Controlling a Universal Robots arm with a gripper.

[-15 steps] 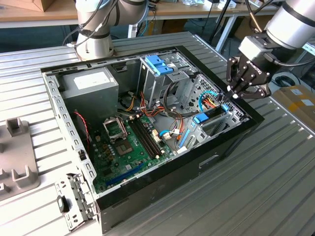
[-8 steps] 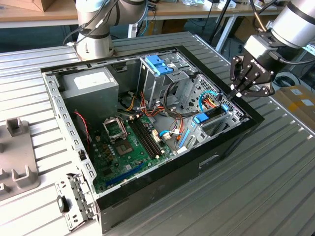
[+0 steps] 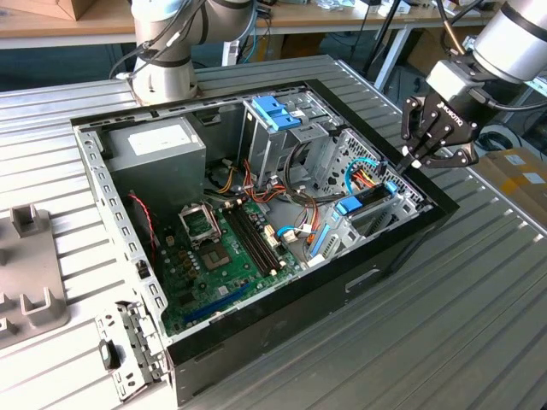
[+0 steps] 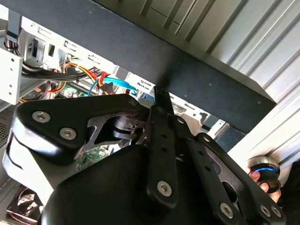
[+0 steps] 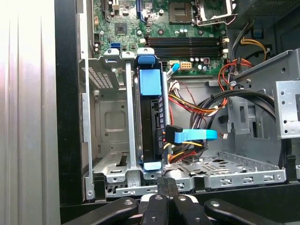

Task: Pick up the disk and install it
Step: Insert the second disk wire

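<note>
Ribbed grey metal tabletop (image 3: pixel 479 282) carries an open computer case (image 3: pixel 256 222) lying on its side, its black rim facing up. Inside it, the disk (image 5: pixel 151 126) stands on edge in the drive bay (image 5: pixel 112 122) at the corner of the case on the exterior view's right — dark body, light-blue frame at both ends, with a blue flat cable (image 5: pixel 194 136) and coloured wires plugged in beside it. In the exterior view the disk (image 3: pixel 363 203) sits slotted in the silver cage.

Just above that corner hangs the gripper (image 3: pixel 419 159), its black fingers (image 5: pixel 164 194) drawn together with no gap between them — nothing is held, and the tips sit over the case rim, near the disk's end but apart from it. In the second wrist view the gripper (image 4: pixel 161 105) points at the black case wall.

Further in lie the green motherboard (image 3: pixel 218 256), a grey power supply (image 3: pixel 158 145) and a blue latch (image 3: pixel 275 111) atop another cage.
</note>
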